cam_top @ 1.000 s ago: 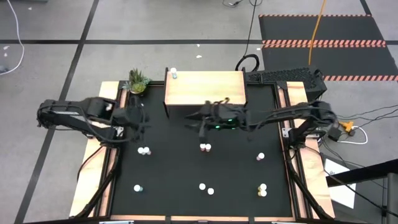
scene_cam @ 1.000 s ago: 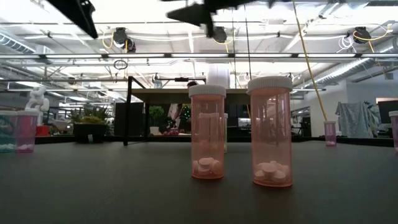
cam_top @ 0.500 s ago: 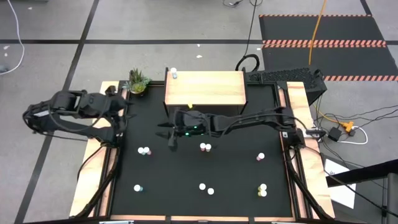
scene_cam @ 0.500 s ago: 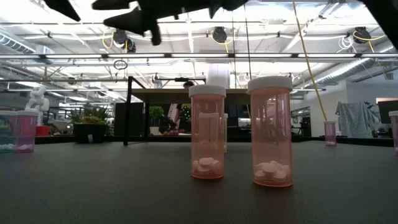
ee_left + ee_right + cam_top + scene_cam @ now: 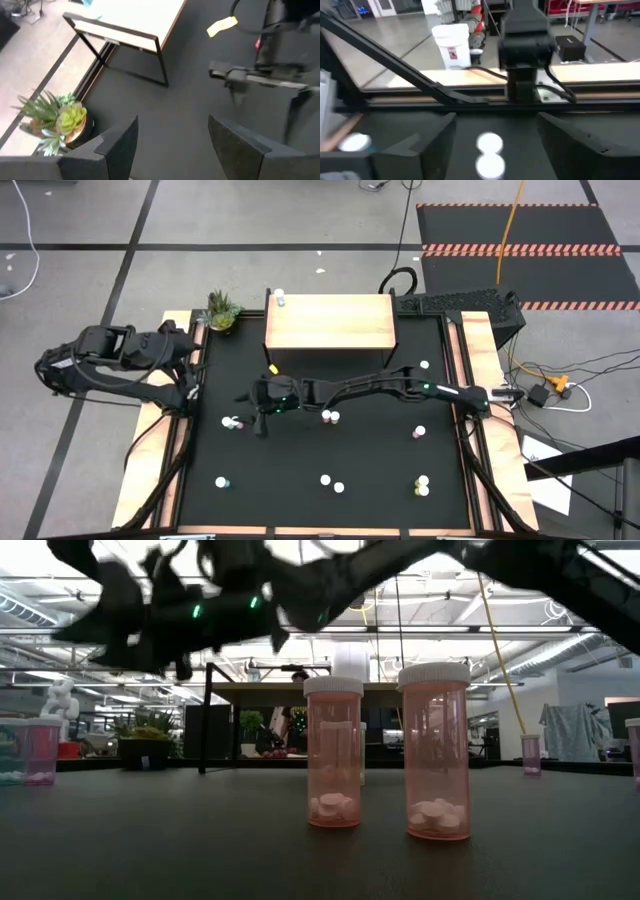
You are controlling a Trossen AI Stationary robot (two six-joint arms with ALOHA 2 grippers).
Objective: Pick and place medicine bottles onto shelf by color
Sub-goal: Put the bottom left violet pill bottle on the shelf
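Several small white-capped medicine bottles stand upright on the black table. One pair is at the left, and another pair in the middle shows pink in the low view. One bottle stands on the far left corner of the wooden shelf. My right gripper is stretched across to the left, above the table, open, just right of the left pair. That pair's caps show ahead between its fingers. My left gripper is open with nothing in it, drawn back at the left edge.
A small potted plant sits at the far left corner beside the shelf. More bottles stand singly at the right, the far right and the near left, and in pairs at the near middle and near right. My right arm spans the table in front of the shelf.
My right gripper has swept from in front of the shelf toward the table's left edge and come down, arriving beside the left pair of bottles. My left arm has pulled back toward the left edge. No bottle has moved.
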